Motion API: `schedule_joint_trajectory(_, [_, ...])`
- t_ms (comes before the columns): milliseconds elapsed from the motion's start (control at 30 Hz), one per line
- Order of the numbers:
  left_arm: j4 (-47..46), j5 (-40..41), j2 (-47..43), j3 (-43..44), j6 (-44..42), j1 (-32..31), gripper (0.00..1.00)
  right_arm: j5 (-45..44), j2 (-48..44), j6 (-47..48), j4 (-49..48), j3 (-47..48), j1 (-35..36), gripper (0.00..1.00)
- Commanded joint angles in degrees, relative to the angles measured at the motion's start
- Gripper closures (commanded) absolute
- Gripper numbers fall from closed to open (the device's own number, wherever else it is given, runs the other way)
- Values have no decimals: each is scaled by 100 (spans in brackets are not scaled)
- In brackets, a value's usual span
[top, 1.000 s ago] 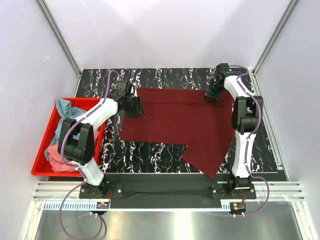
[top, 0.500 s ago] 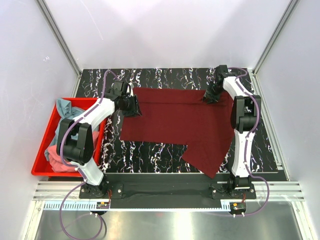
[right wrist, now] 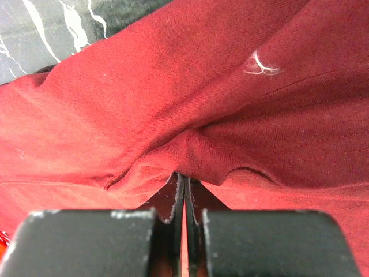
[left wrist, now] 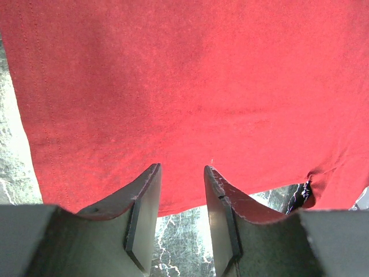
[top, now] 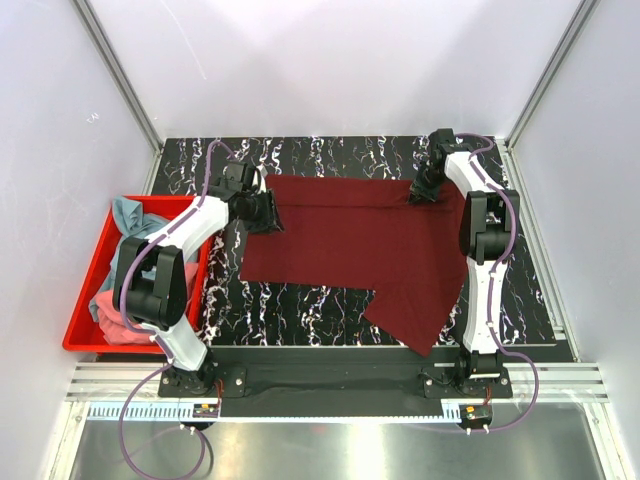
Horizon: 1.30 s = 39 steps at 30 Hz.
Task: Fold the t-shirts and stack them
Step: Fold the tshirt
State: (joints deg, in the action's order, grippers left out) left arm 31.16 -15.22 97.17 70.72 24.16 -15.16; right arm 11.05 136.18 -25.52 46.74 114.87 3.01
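Right gripper (right wrist: 184,183) pinched tight on far corner of maroon t-shirt (top: 350,245). Left gripper (left wrist: 180,173) stood part open, held nothing, at shirt edge.

A red bin (top: 160,202) sits on the marbled table (top: 330,155), perhaps overhanging its left edge.

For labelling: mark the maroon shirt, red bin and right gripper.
maroon shirt (top: 350,240), top view, middle of its body.
red bin (top: 95,344), top view, its near rim.
right gripper (right wrist: 184,178), right wrist view, between its fingertips.

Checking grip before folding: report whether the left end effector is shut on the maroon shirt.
No; the left end effector is open, fingers apart at the maroon shirt.
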Motion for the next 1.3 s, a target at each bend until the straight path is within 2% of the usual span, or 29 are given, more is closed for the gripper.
schedule_joint_trajectory(0, [-189, -139, -216, -41, -78, 48, 60, -156, -170, -15, 89, 150, 33, 100])
schedule_joint_trajectory(300, [-241, -174, -259, -102, -70, 57, 60, -147, -549, -138, 169, -61, 33, 100])
schedule_joint_trajectory(333, [-250, -191, -259, -128, -70, 57, 60, -225, -523, -51, 177, -61, 33, 90])
schedule_joint_trajectory(433, [-259, -227, -268, -155, -61, 57, 60, -305, -417, 82, 239, 9, 33, 76])
schedule_joint_trajectory(767, [-250, -244, -286, -199, -78, 118, 60, -551, -110, 275, 353, 220, 33, 64])
schedule_joint_trajectory(1067, [-242, -297, -268, -111, -78, 162, 60, -314, 137, 328, 353, 440, 33, 62])
schedule_joint_trajectory(1267, [-224, -253, -303, -146, -78, 180, 60, -103, 225, 126, 274, 467, 33, 67])
